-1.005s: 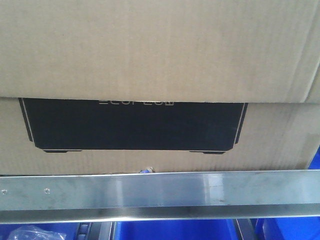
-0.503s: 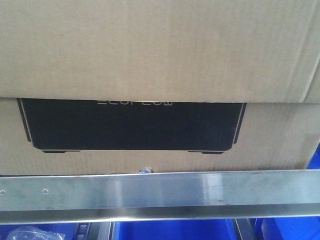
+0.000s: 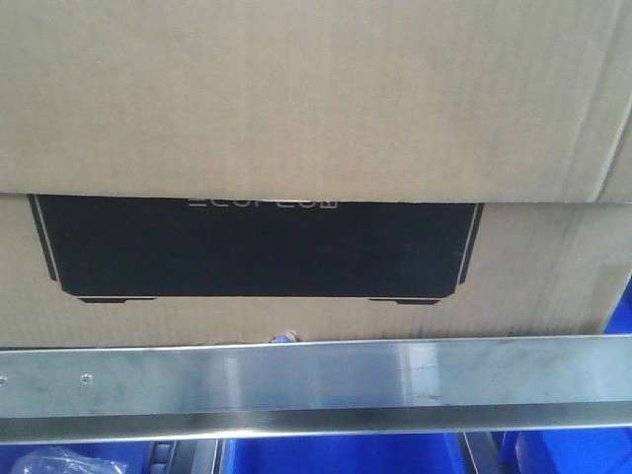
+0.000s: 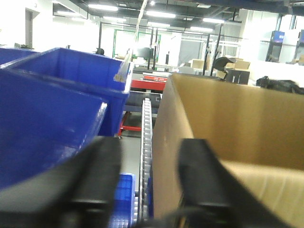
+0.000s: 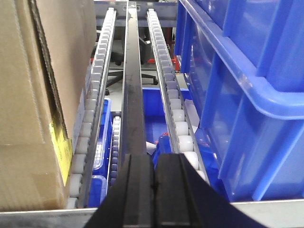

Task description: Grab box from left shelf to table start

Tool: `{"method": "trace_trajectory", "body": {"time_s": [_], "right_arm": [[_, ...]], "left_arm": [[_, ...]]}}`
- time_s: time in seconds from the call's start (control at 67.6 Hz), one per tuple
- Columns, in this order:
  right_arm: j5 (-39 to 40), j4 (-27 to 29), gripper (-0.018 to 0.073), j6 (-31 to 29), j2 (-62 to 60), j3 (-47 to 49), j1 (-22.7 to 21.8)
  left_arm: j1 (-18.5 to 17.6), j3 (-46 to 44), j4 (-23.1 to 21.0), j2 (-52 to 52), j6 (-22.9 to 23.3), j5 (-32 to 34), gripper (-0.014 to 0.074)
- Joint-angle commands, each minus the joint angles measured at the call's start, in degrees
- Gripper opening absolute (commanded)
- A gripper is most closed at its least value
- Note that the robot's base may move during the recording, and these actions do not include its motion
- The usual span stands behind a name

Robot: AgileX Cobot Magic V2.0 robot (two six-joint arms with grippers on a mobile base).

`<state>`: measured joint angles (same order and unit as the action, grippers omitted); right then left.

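The brown cardboard box (image 3: 316,99) with its black printed panel (image 3: 257,247) fills the front view, resting on the left shelf behind the brushed-steel rail (image 3: 316,380). In the left wrist view my left gripper (image 4: 151,152) is open and straddles the box's left wall (image 4: 166,156): one finger (image 4: 199,175) is inside the box, the other (image 4: 102,175) outside. The right wrist view shows my right gripper (image 5: 154,183) shut and empty over the rail, to the right of the box (image 5: 28,95) and apart from it. The table is out of view.
Blue plastic bins stand close on both sides of the box (image 4: 52,109) (image 5: 247,95), and more sit on the level below (image 3: 336,454). White roller tracks (image 5: 178,118) and a dark metal bar (image 5: 133,95) run back along the shelf.
The box and the steel rail have both drifted a little to the left in the front view. The box keeps its place behind the rail.
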<state>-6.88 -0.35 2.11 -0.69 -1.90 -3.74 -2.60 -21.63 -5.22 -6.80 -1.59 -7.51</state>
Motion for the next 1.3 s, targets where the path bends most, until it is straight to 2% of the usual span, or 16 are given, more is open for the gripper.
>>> {"method": "trace_trajectory", "body": {"time_s": [0.0,0.207,0.251,0.325,0.37,0.577,0.857,0.99,1.035,1.124,1.286], "right_arm": [[5.5,-0.18,0.0056,-0.01,-0.48,-0.02,-0.34],[5.5,-0.18,0.0056,-0.01,-0.48,-0.02,-0.34],[5.5,-0.18,0.0056,-0.01,-0.48,-0.02,-0.34],[5.5,-0.18,0.0056,-0.01,-0.48,-0.02,-0.34],[5.5,-0.18,0.0056,-0.01,-0.48,-0.02,-0.34],[5.5,-0.18,0.0056,-0.01,-0.48,-0.02,-0.34],[5.5,-0.18,0.0056,-0.01,-0.48,-0.02,-0.34],[5.69,-0.18,0.0056,-0.01,-0.48,-0.02,-0.34],[6.1,-0.18,0.0056,-0.01,-0.48,-0.02,-0.34],[6.55,-0.18,0.0056,-0.01,-0.48,-0.02,-0.34],[6.55,-0.18,0.0056,-0.01,-0.48,-0.02,-0.34]], "left_arm": [[-0.19,-7.62,1.39,-5.66,0.47,-0.74,0.0373],[-0.19,-24.99,0.38,-19.96,0.47,-17.0,0.0373],[-0.19,-29.05,-1.43,-23.64,-0.09,-20.51,0.0373],[-0.19,-34.69,-5.95,-28.85,-5.31,-26.18,0.0373],[-0.19,-37.37,-8.43,-32.45,-6.93,-29.24,0.0373],[-0.19,-48.14,-13.63,-47.04,-6.94,-39.05,0.0373],[-0.19,-61.57,-11.92,-63.73,-6.94,-51.62,0.0372],[-0.19,-65.69,-11.5,-69.02,-6.83,-54.2,0.0372],[-0.85,-66.81,-11.22,-70.29,-5.56,-54.34,0.0372],[-2.79,-68.65,-7.37,-71.85,-2.79,-54.74,0.0371],[-7.18,-71.88,0.63,-74.02,5.27,-58.13,0.0371]]}}
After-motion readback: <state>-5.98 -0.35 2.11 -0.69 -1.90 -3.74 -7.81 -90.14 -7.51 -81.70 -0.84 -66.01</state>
